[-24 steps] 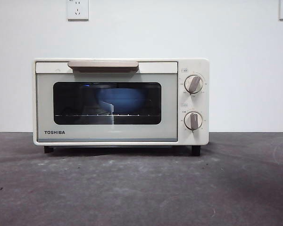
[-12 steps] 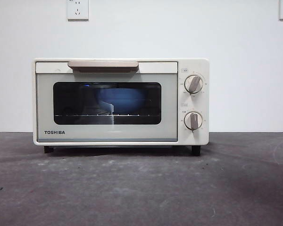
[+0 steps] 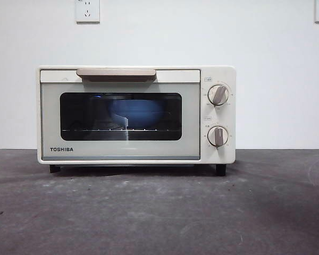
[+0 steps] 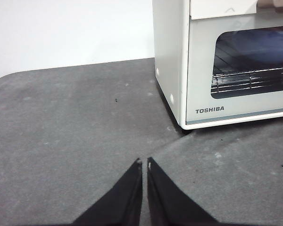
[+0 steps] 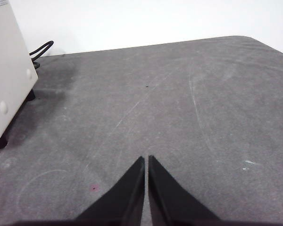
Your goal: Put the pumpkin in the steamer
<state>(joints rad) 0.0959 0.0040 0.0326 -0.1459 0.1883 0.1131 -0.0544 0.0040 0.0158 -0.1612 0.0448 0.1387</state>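
- While shut, steamer (image 3: 136, 114) standing on worktop (image 3: 159, 212), blue bowl (image 3: 135, 112) behind glass.
- Left tool (image 4: 143, 163) and right tool (image 5: 145, 158): pressed together, holding nothing, above bare worktop.

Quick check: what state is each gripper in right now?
Left gripper: shut, holding nothing, above the table near the steamer.
Right gripper: shut, holding nothing, over bare table.

We see a bare test room: a plain white wall (image 3: 159, 42) with sockets (image 3: 87, 10), and a scuffed grey desk (image 3: 159, 212).
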